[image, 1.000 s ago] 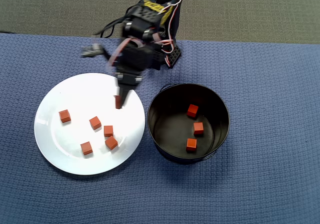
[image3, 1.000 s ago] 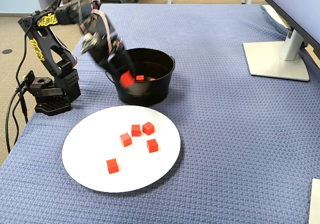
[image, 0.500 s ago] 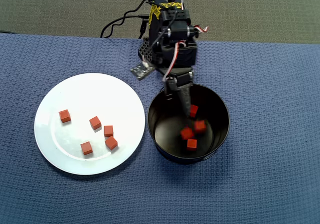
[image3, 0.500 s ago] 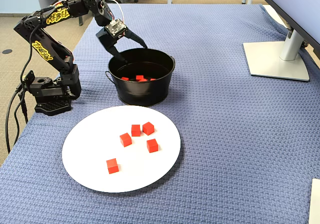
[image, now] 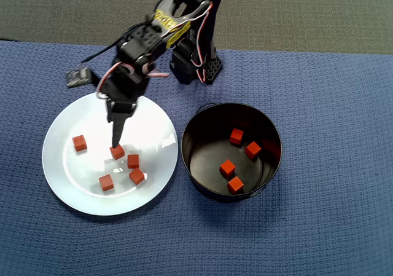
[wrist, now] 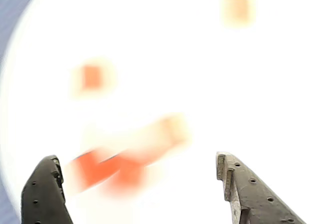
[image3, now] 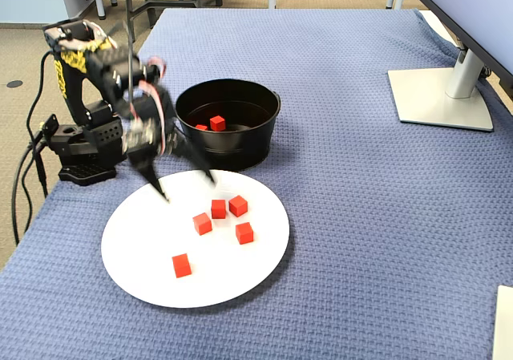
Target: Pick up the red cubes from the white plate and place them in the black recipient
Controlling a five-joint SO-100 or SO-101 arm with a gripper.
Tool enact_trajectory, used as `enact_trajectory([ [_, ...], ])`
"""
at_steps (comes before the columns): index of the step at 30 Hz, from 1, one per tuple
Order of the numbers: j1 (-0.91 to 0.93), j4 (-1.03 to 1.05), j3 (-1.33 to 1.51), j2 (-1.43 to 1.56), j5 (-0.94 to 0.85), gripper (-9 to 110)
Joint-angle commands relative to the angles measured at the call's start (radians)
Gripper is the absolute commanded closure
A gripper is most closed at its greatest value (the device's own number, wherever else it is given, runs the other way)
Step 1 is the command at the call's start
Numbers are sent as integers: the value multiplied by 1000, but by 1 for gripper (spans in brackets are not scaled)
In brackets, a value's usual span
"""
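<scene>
As the robot arm (image3: pixel 88 63) leans out over the white plate (image: pixel 67 193), its jaws hang spread wide with nothing between them, the two fingers (wrist: pixel 45 189) well apart in the wrist view and splayed above the plate's near-arm edge in the fixed view. Five red cubes (image3: pixel 219 208) lie on the plate: in the fixed view one sits alone nearest the camera, and four are grouped closer to the middle. In the overhead view the gripper (image: pixel 116 145) points down at the plate, its tip over or touching one cube of that group; which cannot be told. Just beyond the plate in the fixed view stands the black recipient (image3: pixel 240 155) on the blue-covered desk (image3: pixel 361 240), and the overhead view shows four more cubes on its dark floor. A monitor stand (image3: pixel 442 95) rests farther off at the right.
</scene>
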Motion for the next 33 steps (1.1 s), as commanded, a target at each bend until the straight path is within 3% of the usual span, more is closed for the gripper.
enact_trajectory([
  [1,89,-152,-3,-81,-124,70],
  [11,138,-206,-104,-253,-117,77],
  [33,115,-18,-466,-565,-69,79],
])
